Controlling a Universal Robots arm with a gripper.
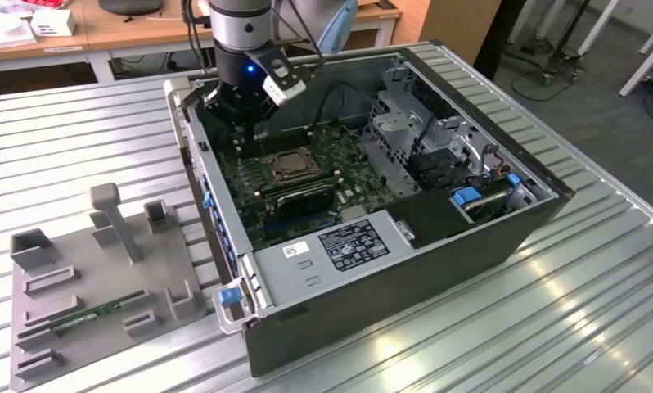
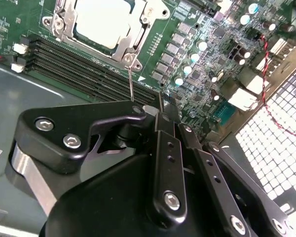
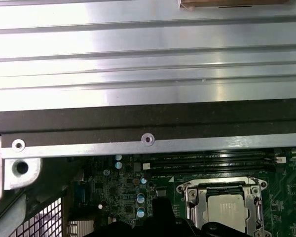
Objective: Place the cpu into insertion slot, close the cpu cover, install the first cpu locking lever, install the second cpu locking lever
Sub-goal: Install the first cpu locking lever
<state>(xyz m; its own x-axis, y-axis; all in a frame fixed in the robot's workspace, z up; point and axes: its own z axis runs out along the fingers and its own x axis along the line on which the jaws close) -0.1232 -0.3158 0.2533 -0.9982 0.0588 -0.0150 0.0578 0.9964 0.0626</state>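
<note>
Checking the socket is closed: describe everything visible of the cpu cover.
The cpu cover is a thin silvery metal frame with a cut-out centre. It lies flat on the green board, framing the cpu, which shows through its opening. A thin wire lever rises from one corner toward the gripper.

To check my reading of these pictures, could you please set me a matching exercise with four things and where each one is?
Things:
1 cpu
2 cpu cover
3 memory stick
4 pincer

Places:
a on the grey holder outside the case
b on the green board, silvery face up
c hanging inside the case, above the memory slots
d lying flat, framing the chip

Pairs: 1-b; 2-d; 3-a; 4-c
</note>
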